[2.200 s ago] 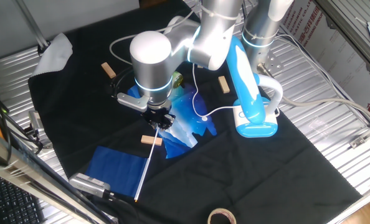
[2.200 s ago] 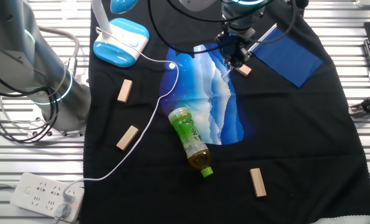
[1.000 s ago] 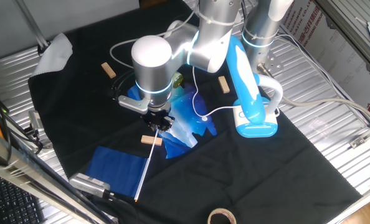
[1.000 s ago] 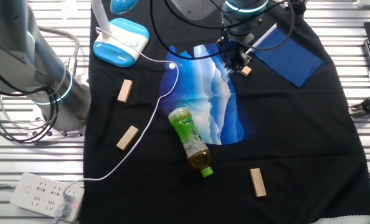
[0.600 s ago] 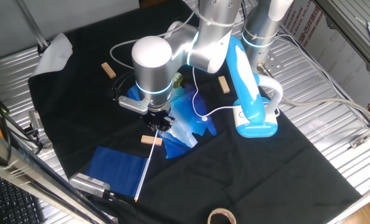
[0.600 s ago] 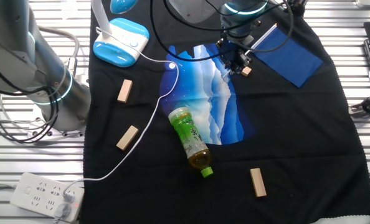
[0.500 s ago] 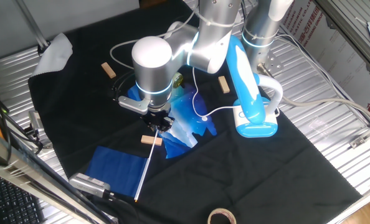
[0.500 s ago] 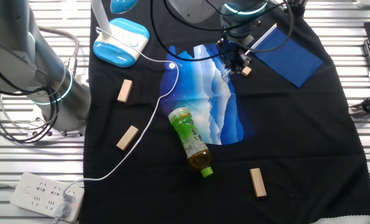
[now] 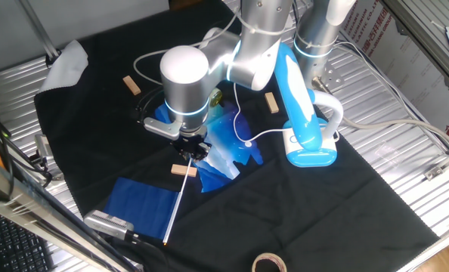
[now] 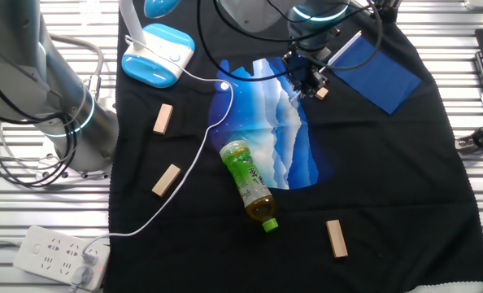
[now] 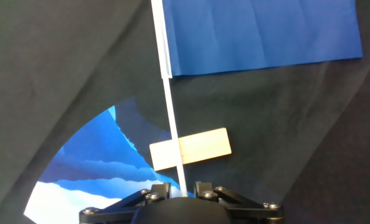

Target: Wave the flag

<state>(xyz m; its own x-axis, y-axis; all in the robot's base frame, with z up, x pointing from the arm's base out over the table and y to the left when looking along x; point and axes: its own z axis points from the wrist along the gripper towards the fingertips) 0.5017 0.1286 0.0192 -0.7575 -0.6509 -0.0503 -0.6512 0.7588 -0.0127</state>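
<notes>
Gripper [image 11: 180,190] low over the bench, jaws closed on the stick end of the flag [image 11: 260,31], which lies flat across a wood block [image 11: 190,149], likely gripped there for swing room.

Flag [image 11: 260,31]: matt dark-blue cloth, faint creases, thin smooth white stick. Wooden block [image 11: 190,149] just ahead of pincer [image 11: 179,186]: pale, smooth. Picture [image 10: 274,130] beside pincer: blue-white print on the cloth. Table cover [image 9: 323,211]: matt black cloth. Pincer: matt black metal, shiny screws.
</notes>
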